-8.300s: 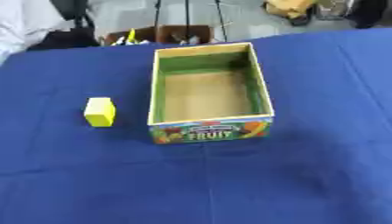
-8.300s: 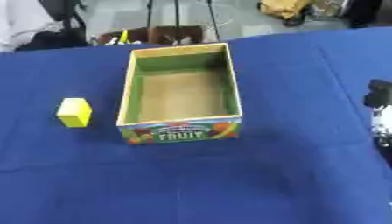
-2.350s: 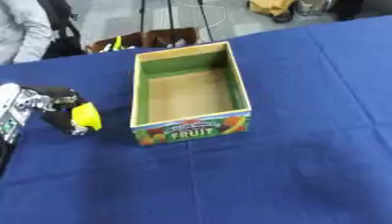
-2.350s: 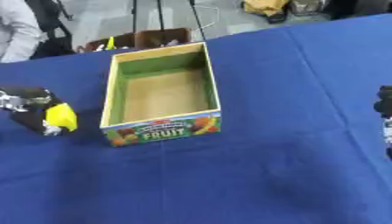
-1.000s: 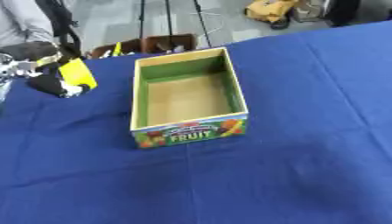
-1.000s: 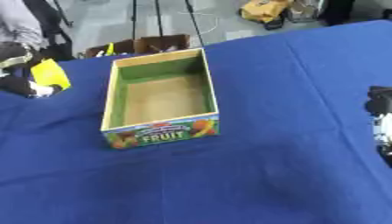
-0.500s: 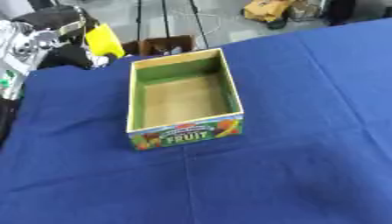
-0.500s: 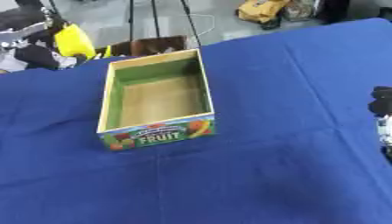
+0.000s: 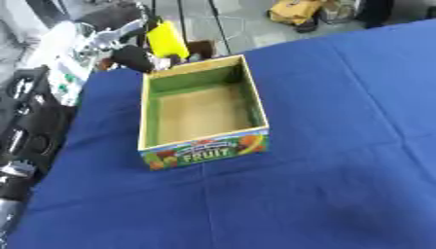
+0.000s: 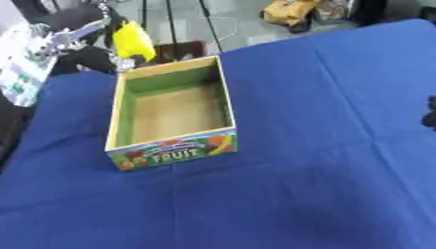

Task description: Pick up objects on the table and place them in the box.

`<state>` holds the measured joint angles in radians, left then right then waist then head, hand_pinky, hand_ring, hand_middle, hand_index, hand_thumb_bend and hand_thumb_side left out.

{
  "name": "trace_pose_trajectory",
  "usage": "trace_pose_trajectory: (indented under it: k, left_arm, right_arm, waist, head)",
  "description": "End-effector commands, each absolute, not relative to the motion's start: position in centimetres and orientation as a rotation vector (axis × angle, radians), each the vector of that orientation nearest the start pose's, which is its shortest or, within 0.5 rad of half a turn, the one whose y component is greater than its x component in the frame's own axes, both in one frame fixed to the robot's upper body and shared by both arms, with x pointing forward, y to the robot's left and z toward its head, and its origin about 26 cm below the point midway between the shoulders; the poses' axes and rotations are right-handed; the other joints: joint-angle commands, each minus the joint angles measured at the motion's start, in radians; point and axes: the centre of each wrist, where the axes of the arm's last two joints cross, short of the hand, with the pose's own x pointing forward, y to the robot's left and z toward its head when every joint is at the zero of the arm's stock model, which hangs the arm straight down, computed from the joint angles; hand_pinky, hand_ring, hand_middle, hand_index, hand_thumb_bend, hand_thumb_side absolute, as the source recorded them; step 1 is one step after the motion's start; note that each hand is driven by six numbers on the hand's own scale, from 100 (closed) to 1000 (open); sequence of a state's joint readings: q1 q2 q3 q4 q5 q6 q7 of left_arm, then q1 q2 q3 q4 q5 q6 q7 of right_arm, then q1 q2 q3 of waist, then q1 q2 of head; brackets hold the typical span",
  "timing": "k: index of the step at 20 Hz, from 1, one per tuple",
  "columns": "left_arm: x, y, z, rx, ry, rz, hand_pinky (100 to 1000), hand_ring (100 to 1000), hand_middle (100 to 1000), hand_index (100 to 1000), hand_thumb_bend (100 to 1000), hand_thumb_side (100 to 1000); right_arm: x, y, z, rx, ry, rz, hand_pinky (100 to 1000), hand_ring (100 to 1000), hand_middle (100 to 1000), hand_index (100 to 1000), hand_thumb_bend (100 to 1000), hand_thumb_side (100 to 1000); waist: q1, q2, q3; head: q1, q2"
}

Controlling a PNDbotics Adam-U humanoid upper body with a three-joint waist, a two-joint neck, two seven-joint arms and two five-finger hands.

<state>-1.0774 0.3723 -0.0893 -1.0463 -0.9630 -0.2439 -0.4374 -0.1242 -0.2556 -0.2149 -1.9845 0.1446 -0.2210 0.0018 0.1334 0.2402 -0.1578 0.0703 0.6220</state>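
Your left robot hand (image 9: 128, 51) held the yellow block (image 9: 167, 40) up off the table, its dark fingers curled round the block's lower left side. The block hung tilted, above and just beyond the far left corner of the box (image 9: 204, 148), not over the open inside. The arm behind that robot hand ran down the left edge of the left eye view, black with silver parts, and it hid the table's left side there.

The box lay on the blue-clothed table (image 9: 340, 146) with its long side running away from you and the printed word FRUIT on the near wall. Its inner walls were green, its floor plain cardboard, and nothing lay in it. Its far wall stood between the block and the floor of the box.

Of your right robot hand (image 10: 430, 116) only a dark sliver showed at the right edge of the right eye view, and I could not tell how its fingers stood.

Beyond the table's far edge were thin dark stand legs (image 9: 217, 24) and a yellowish bundle (image 9: 298, 9) on the floor, well apart from the box.
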Motion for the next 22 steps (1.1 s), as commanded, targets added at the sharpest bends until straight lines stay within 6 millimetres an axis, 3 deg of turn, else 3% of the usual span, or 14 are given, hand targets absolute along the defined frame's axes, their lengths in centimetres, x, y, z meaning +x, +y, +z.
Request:
trace_pose_trajectory:
  k: [1, 8, 9, 13, 18, 22]
  left_arm:
    - [48.2, 22.0, 28.4, 0.994, -1.634, -1.575, 245, 455, 432, 554, 100, 691]
    - [49.2, 21.1, 25.4, 0.990, -1.501, -1.648, 264, 463, 443, 564, 100, 678]
    - [49.3, 21.0, 24.9, 0.997, -1.472, -1.656, 273, 468, 449, 571, 100, 645]
    - [49.6, 20.7, 23.3, 0.996, -1.395, -1.678, 302, 484, 462, 591, 100, 684]
    - [49.8, 20.0, 21.4, 0.972, -1.294, -1.735, 347, 507, 500, 682, 100, 698]
    - [49.8, 19.8, 21.2, 1.007, -1.209, -1.759, 424, 584, 600, 785, 100, 736]
  right_arm:
    - [27.6, -31.9, 16.4, -0.484, -2.331, 0.283, 639, 790, 511, 663, 100, 605]
    - [27.9, -31.5, 16.9, -0.457, -2.350, 0.283, 638, 789, 510, 663, 100, 603]
    - [27.9, -31.5, 16.9, -0.455, -2.352, 0.281, 638, 789, 510, 663, 100, 602]
    - [28.0, -31.4, 17.0, -0.444, -2.360, 0.279, 638, 788, 510, 662, 100, 602]
    - [28.1, -31.2, 17.1, -0.434, -2.367, 0.276, 638, 787, 510, 662, 100, 603]
    - [28.1, -31.2, 17.1, -0.432, -2.368, 0.276, 638, 787, 510, 662, 100, 604]
  waist:
    - [-0.005, -0.015, -0.003]
    - [-0.002, -0.004, -0.025]
    - [-0.003, -0.003, -0.027]
    - [-0.004, 0.000, -0.031]
    - [-0.009, 0.004, -0.035]
    - [-0.011, 0.005, -0.034]
  head:
    - [0.008, -0.011]
    - [0.016, -0.021]
    - [0.017, -0.024]
    - [0.023, -0.033]
    - [0.025, -0.045]
    - [0.026, -0.044]
